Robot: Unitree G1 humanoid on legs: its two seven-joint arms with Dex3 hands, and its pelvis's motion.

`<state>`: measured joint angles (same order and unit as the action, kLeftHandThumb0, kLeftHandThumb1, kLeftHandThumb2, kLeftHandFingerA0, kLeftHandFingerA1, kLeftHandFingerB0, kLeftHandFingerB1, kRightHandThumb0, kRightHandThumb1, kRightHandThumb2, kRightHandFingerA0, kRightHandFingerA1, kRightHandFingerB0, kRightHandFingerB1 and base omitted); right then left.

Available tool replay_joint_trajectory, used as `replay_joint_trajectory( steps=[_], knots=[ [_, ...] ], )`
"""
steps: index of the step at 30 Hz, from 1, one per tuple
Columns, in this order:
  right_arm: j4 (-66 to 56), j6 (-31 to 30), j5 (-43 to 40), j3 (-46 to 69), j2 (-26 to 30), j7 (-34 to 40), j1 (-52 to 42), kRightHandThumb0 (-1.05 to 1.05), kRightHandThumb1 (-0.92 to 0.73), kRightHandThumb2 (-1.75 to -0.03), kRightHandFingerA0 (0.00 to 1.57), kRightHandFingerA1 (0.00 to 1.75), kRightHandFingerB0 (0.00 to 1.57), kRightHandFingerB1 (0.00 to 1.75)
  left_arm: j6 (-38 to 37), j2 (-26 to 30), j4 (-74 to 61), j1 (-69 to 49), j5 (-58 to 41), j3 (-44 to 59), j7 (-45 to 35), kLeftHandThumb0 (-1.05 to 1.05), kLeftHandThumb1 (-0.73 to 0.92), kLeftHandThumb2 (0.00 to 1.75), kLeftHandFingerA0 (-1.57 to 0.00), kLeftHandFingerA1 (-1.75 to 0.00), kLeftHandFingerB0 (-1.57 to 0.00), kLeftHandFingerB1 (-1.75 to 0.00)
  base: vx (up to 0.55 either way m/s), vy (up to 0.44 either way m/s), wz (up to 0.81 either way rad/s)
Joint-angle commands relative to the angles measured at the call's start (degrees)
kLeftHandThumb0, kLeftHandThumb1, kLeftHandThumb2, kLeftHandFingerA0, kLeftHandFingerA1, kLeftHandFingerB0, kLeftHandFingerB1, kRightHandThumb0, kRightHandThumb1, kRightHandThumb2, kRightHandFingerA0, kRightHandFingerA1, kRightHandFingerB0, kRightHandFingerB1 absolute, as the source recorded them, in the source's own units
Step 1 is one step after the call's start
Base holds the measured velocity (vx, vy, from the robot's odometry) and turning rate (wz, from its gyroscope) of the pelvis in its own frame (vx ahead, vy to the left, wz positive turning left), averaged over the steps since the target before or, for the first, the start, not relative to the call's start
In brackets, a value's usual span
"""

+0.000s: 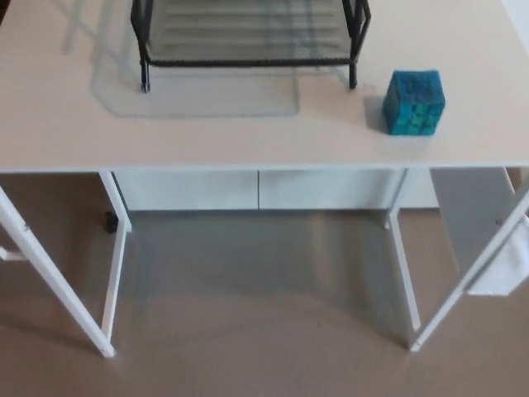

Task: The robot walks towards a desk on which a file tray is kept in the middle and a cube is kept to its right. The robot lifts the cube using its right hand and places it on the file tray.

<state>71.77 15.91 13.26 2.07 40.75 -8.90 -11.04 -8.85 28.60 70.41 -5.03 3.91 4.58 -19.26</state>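
Black file tray (248, 61) cut off at top.

Soft even light, mild overall blur, pale shadow (207, 98) by file tray (248, 62)

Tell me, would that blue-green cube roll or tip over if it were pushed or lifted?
The cube would probably slide rather than roll, since it rests flat on one face on the smooth desk. Its tiled faces suggest a hard puzzle cube, so it likely stays rigid when gripped.
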Motion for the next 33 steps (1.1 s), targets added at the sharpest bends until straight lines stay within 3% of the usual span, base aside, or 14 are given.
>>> replay_joint_trajectory(
  steps=[1,3,6,7,8,9,10,18,19,22,25,27,28,33],
  knots=[
    [0.25,0.88,-1.07,0.25,0.07,-0.93,0.2,-0.58,-0.64,-0.6,0.52,0.38,0.39,0.33,-0.63,0.57,-0.17,-0.17,0.03,0.22,0.25,-0.84,0.9,0.62,-0.15,-0.75,-0.14,-0.69,0.22,-0.184,0.35],
    [0.31,0.91,-1.09,0.21,0.13,-0.98,0.24,-0.58,-0.64,-0.6,0.52,0.38,0.39,0.33,-0.06,0.62,-0.21,0.0,0.88,-0.52,1.22,-0.85,0.65,1.14,-0.21,-0.69,-0.19,-0.67,0.18,-0.124,0.22],
    [0.36,0.92,-1.07,0.19,0.12,-0.99,0.28,-0.58,-0.64,-0.6,0.52,0.38,0.39,0.33,-0.39,0.39,0.6,0.23,-0.36,0.56,0.22,-0.87,0.88,0.62,-0.15,-0.81,-0.12,-0.75,0.05,-0.012,-0.01],
    [0.39,0.94,-1.06,0.18,0.12,-0.99,0.27,-0.58,-0.64,-0.6,0.52,0.38,0.39,0.33,-0.33,0.48,0.56,0.28,0.13,0.18,0.56,-0.85,0.63,1.14,-0.17,-0.69,-0.16,-0.67,0.05,0.112,-0.1],
    [0.41,0.94,-1.07,0.17,0.12,-0.99,0.27,-0.58,-0.64,-0.6,0.52,0.38,0.39,0.33,0.47,0.45,0.61,0.44,-0.1,0.36,0.39,-0.87,0.88,0.64,-0.16,-0.8,-0.14,-0.75,0.06,0.152,-0.08],
    [0.43,0.93,-1.08,0.15,0.05,-0.97,0.24,-0.58,-0.64,-0.6,0.52,0.38,0.39,0.33,0.87,0.52,0.55,0.52,-0.35,0.54,-0.05,-0.89,0.63,1.12,-0.17,-0.7,-0.18,-0.68,0.06,0.189,-0.13],
    [0.44,0.94,-1.09,0.16,0.05,-0.97,0.22,-0.58,-0.64,-0.6,0.52,0.38,0.39,0.33,0.74,0.58,0.4,0.42,-0.16,0.38,0.01,-0.83,0.91,0.63,-0.15,-0.76,-0.14,-0.71,0.06,0.189,-0.23],
    [0.51,0.86,-1.13,0.2,0.11,-1.07,0.54,-0.58,-0.64,-0.6,0.52,0.38,0.39,0.33,2.09,0.31,-0.31,0.57,-0.17,0.48,0.7,-0.84,0.88,0.64,-0.12,-0.71,-0.11,-0.66,0.08,0.35,-0.14],
    [0.52,0.87,-1.13,0.2,0.11,-1.07,0.55,-0.58,-0.64,-0.6,0.52,0.38,0.39,0.33,1.22,0.42,-0.79,0.14,0.17,0.21,1.17,-0.39,0.51,1.13,-0.11,-0.6,-0.09,-0.58,0.11,0.183,0.01],
    [0.49,0.76,-1.02,0.08,0.09,-1.1,0.89,-0.58,-0.64,-0.6,0.52,0.38,0.39,0.33,0.72,0.45,-0.97,-0.24,-0.72,0.96,-0.18,-0.78,0.91,0.63,-0.12,-0.69,-0.12,-0.62,0.09,0.133,-0.02],
    [0.38,0.67,-0.84,-0.11,0.22,-1.16,1.3,-0.58,-0.64,-0.6,0.52,0.38,0.39,0.33,-0.22,0.85,-1.25,-0.81,1.12,-0.62,1.13,-0.38,0.53,1.14,-0.1,-0.59,-0.08,-0.57,0.05,0.014,0.08],
    [0.25,0.65,-0.7,-0.3,0.49,-1.26,1.6,-0.58,-0.64,-0.6,0.52,0.38,0.39,0.33,1.34,0.06,-0.26,-0.43,-1.53,1.72,0.14,-0.83,0.87,0.63,-0.13,-0.74,-0.1,-0.67,0.05,-0.045,0.09],
    [0.21,0.6,-0.61,-0.42,0.49,-1.27,1.85,-0.58,-0.64,-0.6,0.52,0.38,0.39,0.33,0.76,0.32,-0.2,-0.47,-0.03,0.6,1.05,-0.39,0.47,1.12,-0.12,-0.61,-0.1,-0.59,0.0,0.0,0.0],
    [0.09,0.45,-0.46,-0.81,0.78,-1.39,2.67,-0.58,-0.64,-0.6,0.52,0.38,0.39,0.33,1.1,0.58,-0.93,-0.57,1.43,-0.91,1.78,-0.38,0.51,1.14,-0.09,-0.58,-0.08,-0.57,0.04,-0.036,0.04]
  ],
)
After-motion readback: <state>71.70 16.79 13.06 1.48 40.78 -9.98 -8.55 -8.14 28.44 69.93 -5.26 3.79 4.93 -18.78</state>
